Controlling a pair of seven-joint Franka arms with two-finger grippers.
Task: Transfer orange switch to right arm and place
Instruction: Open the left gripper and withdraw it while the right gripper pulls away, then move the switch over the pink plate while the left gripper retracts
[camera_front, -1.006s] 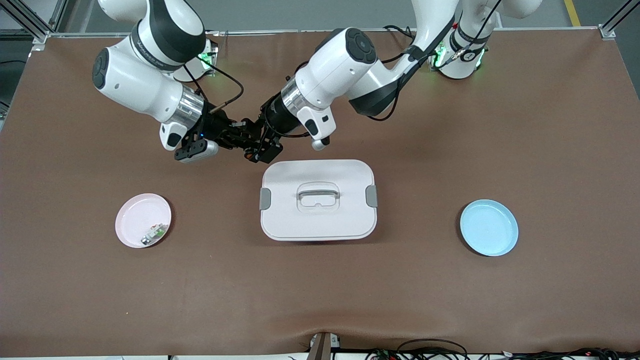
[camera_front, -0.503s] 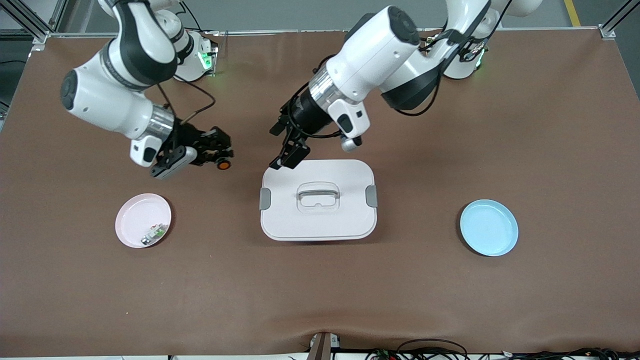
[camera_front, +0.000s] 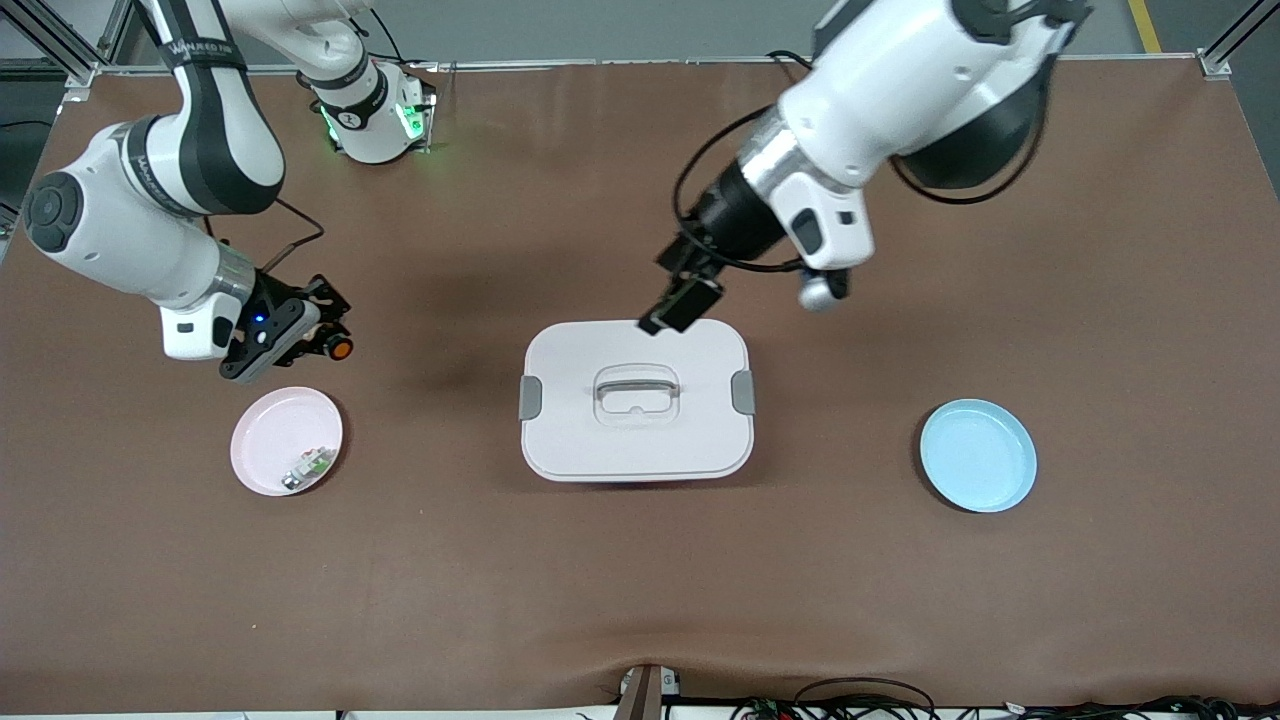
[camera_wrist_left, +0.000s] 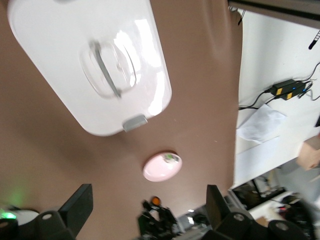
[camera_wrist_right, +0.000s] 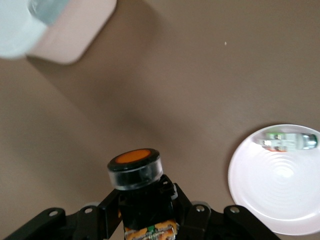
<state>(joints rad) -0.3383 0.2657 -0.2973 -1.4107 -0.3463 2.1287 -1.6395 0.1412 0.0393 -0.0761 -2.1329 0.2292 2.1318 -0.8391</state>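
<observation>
Orange switch: the tiny push-button switch (camera_front: 339, 348) with a short black body and round orange cap is held in the air by the right gripper, over bare brown table just beside the pink plate; the cap is seen clearly in the right wrist view (camera_wrist_right: 135, 165).

Right gripper: the black two-finger gripper (camera_front: 318, 340) of the white right arm (camera_front: 150, 215) is closed on the switch body, which is pinched between the fingers (camera_wrist_right: 112, 205).

Left gripper: the black two-finger gripper (camera_front: 680, 300) of the left arm is hung over the edge of the white box lid that lies toward the robots' bases; its fingers (camera_wrist_left: 77, 207) are spread wide with nothing between them.

Pink plate: the small round pink plate (camera_front: 270, 440) lies toward the right arm's end of the table and carries a small green-and-white part (camera_front: 310, 465).

White box: the rounded white rectangular box (camera_front: 560, 440) with grey clips and a recessed handle sits mid-table.

Blue plate: the round light-blue plate (camera_front: 978, 455) lies toward the left arm's end and appears to hold nothing.

Done: the handover is judged complete, since the switch is gripped by the right arm alone.

Left: the switch is not yet set down; the pink plate is judged the likely spot.
</observation>
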